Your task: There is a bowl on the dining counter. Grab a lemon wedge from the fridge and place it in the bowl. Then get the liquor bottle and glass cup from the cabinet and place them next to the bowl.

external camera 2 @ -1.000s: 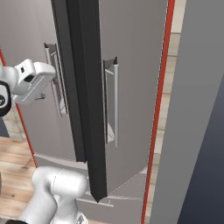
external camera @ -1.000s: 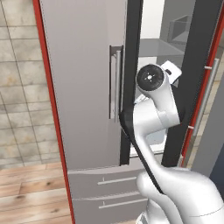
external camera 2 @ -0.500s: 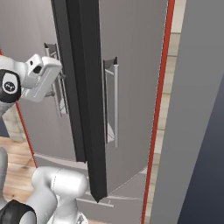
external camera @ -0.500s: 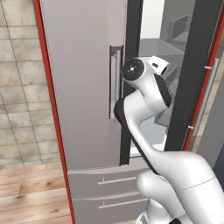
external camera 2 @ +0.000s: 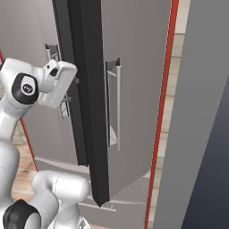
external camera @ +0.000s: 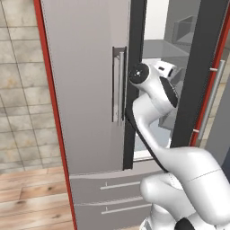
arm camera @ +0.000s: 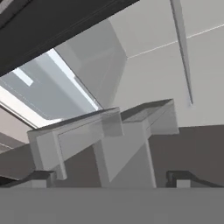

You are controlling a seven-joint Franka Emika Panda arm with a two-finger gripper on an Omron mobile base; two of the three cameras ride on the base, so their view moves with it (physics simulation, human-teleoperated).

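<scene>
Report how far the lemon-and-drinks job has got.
Done: the fridge has its right door swung open. In hand: the arm reaches into the opening, and the open gripper carries nothing as it faces grey shelves inside. Left: find and grab the lemon wedge, put it in the bowl, then fetch the bottle and cup from the cabinet.

Pale translucent fridge shelves (arm camera: 109,131)

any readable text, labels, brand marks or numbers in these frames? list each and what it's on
None. The fridge doors and handles carry no lettering or badge, and the gripper and the fridge shelves and bins in the hand view are blank too.
</scene>
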